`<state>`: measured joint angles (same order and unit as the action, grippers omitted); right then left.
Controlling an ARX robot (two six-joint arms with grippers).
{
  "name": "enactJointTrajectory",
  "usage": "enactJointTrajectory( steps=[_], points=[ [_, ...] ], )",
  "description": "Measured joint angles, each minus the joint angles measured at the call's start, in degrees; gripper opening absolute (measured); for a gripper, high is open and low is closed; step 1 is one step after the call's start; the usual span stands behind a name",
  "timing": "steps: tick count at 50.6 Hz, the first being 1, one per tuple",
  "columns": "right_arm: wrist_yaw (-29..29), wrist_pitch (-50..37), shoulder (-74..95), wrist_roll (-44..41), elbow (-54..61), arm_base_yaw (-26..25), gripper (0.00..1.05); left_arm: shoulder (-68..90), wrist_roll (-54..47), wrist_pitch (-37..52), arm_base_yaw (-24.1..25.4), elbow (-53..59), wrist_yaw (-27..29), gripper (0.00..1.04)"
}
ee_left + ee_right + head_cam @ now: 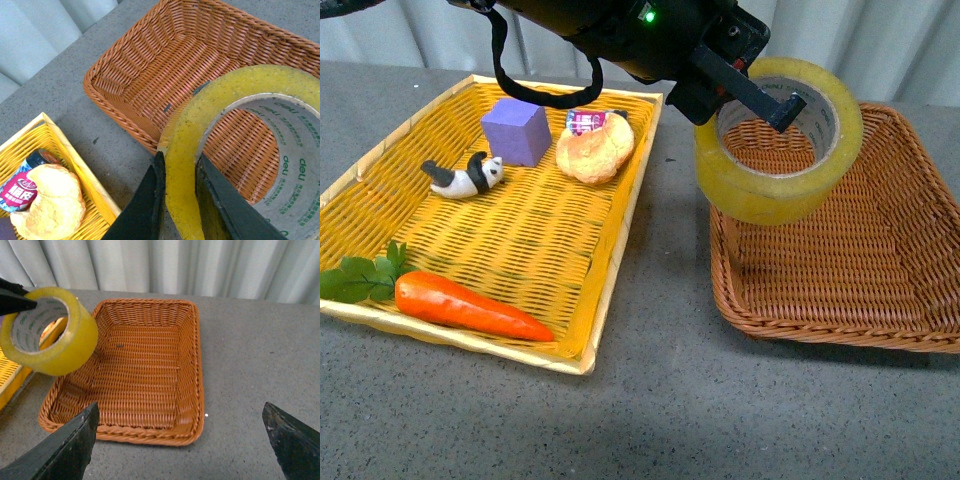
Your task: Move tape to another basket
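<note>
The tape (760, 190), a wide yellowish roll with a white printed core, hangs in the air over the left side of the brown woven wicker basket (820, 325). My left gripper (760, 95) is shut on the roll's wall, one finger inside the core and one outside. In the left wrist view the gripper (180, 162) pinches the tape (240, 85) above the basket (150, 65). My right gripper (180, 425) is open and empty, well above the table. The tape (70, 347) shows there too. The basket is empty.
A shallow yellow woven tray (620, 230) lies left of the basket. It holds a purple cube (517, 130), a toy panda (465, 177), a bread bun (595, 148) and a carrot (470, 305). A strip of grey table separates tray and basket. A curtain hangs behind.
</note>
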<state>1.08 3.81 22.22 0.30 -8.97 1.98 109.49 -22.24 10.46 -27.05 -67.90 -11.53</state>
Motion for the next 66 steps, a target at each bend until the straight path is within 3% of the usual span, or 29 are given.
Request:
enactJointTrajectory(
  steps=[6, 12, 27, 43, 64, 66],
  points=[
    [3.1, -7.4, 17.5, -0.1, -7.1, 1.5, 0.96, 0.0, 0.0, 0.0, 0.0, 0.0, 0.0, 0.14],
    [2.6, -13.3, 34.3, -0.1, -14.6, 4.1, 0.96, 0.0, 0.0, 0.0, 0.0, 0.0, 0.0, 0.14],
    [2.1, -15.3, 55.8, 0.0, -26.8, 8.1, 0.96, 0.0, 0.0, 0.0, 0.0, 0.0, 0.0, 0.14],
    [1.8, -14.3, 66.3, 1.3, -34.4, 11.7, 0.96, 0.0, 0.0, 0.0, 0.0, 0.0, 0.0, 0.14],
    [-2.2, -14.1, 71.3, 4.0, -36.9, 12.7, 0.96, 0.0, 0.0, 0.0, 0.0, 0.0, 0.0, 0.14],
    [-2.1, -14.1, 71.5, 4.5, -37.0, 12.7, 0.91, 0.0, 0.0, 0.0, 0.0, 0.0, 0.0, 0.14]
  ],
)
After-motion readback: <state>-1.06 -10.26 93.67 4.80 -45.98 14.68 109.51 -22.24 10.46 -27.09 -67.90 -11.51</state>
